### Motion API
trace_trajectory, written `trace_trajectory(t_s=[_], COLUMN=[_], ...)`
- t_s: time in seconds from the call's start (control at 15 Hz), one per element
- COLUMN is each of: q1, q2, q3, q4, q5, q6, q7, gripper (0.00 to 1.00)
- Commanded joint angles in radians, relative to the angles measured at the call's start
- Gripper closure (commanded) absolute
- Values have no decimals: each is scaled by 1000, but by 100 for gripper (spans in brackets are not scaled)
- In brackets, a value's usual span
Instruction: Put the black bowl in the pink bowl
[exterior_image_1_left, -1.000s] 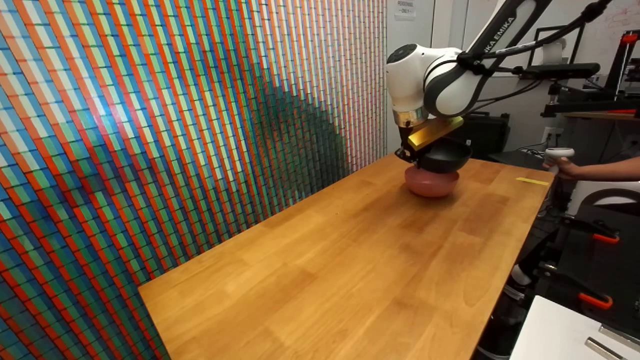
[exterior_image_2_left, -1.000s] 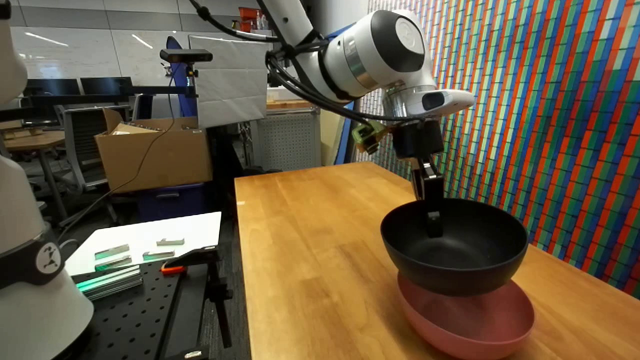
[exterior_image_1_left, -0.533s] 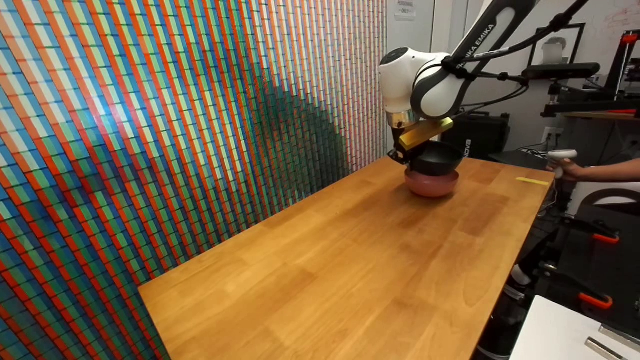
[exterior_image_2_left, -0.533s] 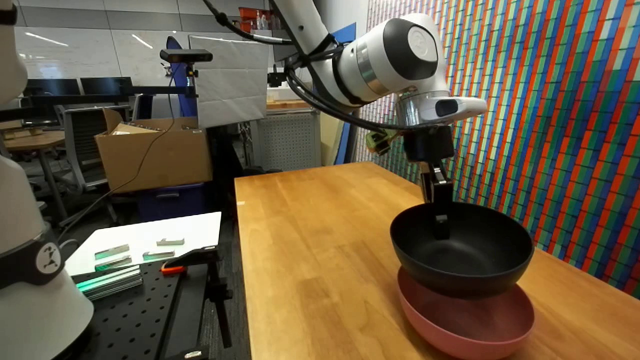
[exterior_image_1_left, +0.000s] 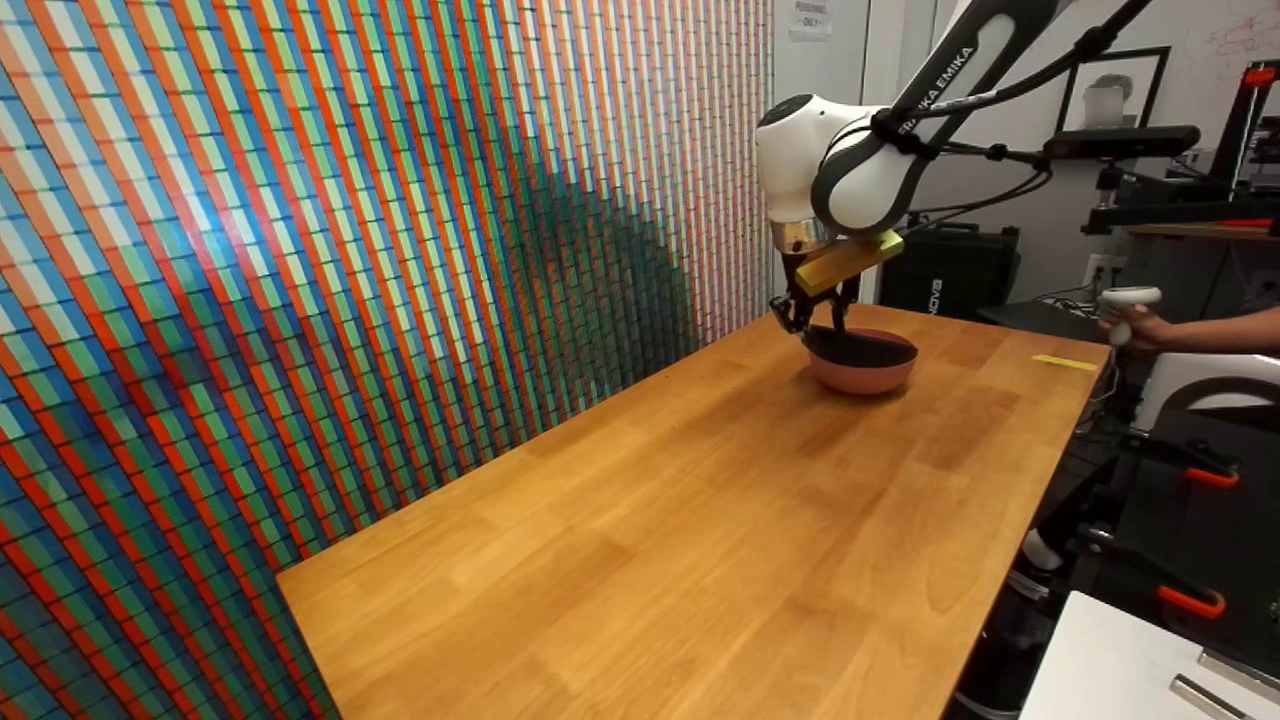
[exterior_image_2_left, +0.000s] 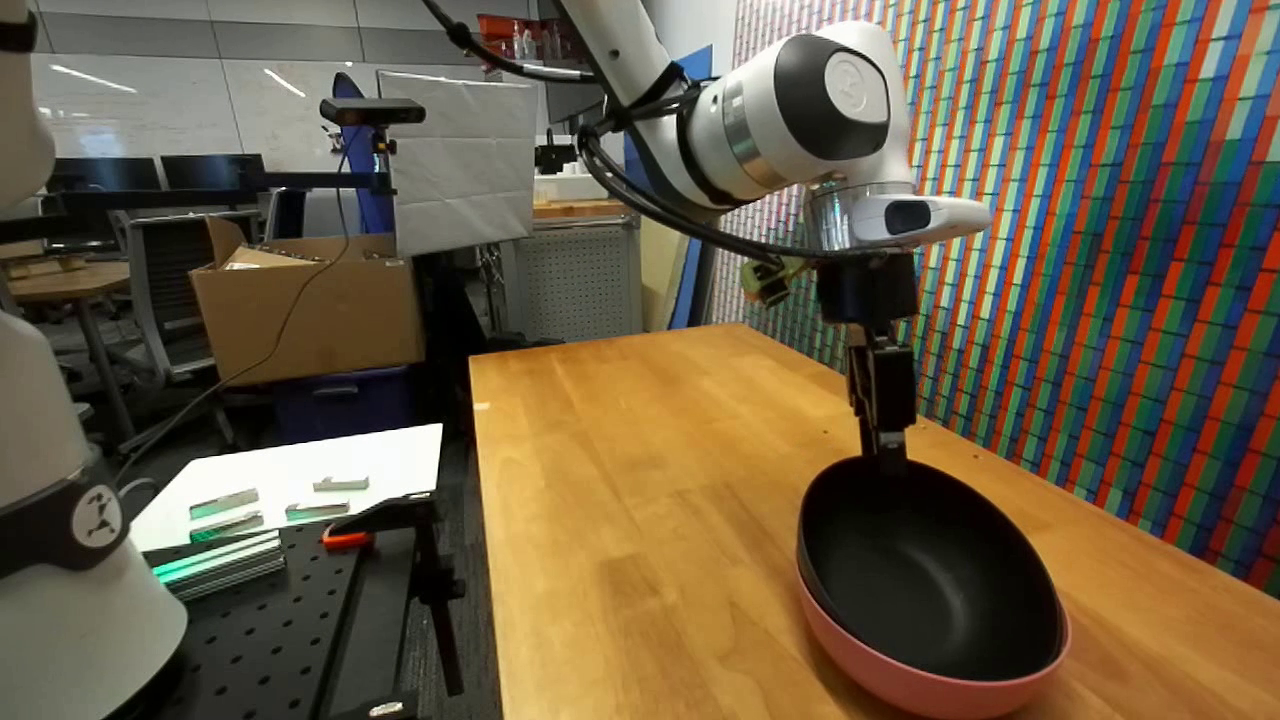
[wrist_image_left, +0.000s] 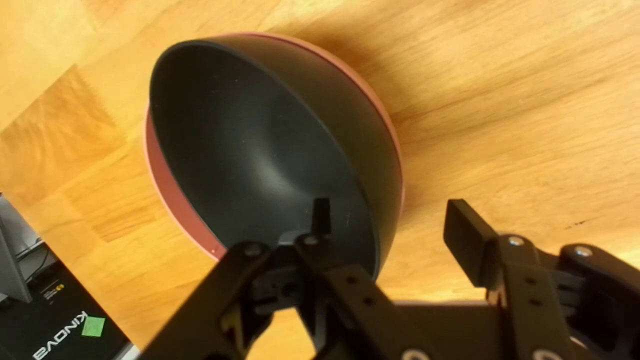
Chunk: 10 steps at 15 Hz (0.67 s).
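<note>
My jaws are apart; the black bowl (wrist_image_left: 270, 145) (it leans inside the pink bowl (wrist_image_left: 172, 192)) lies mostly to their upper left in the wrist view.

A wooden table (exterior_image_2_left: 620, 480) stands beside a multicoloured patterned wall (exterior_image_1_left: 350, 250), with glossy white panels (exterior_image_2_left: 150, 120) farther back.

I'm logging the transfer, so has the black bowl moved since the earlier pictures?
Yes, downward. In both exterior views the black bowl was higher, over the pink bowl, which has stayed put, and now lies tilted inside it.
</note>
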<state>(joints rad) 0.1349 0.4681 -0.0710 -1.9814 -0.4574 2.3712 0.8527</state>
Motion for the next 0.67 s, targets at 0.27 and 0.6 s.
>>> trace_trajectory(t_s=[0.27, 0.6], q1=[39, 57], q2=[-67, -218], q3=[-22, 48], q4=[19, -21], q5=[10, 34], q6=[-73, -78], q7=[-38, -174], gripper=[0, 0])
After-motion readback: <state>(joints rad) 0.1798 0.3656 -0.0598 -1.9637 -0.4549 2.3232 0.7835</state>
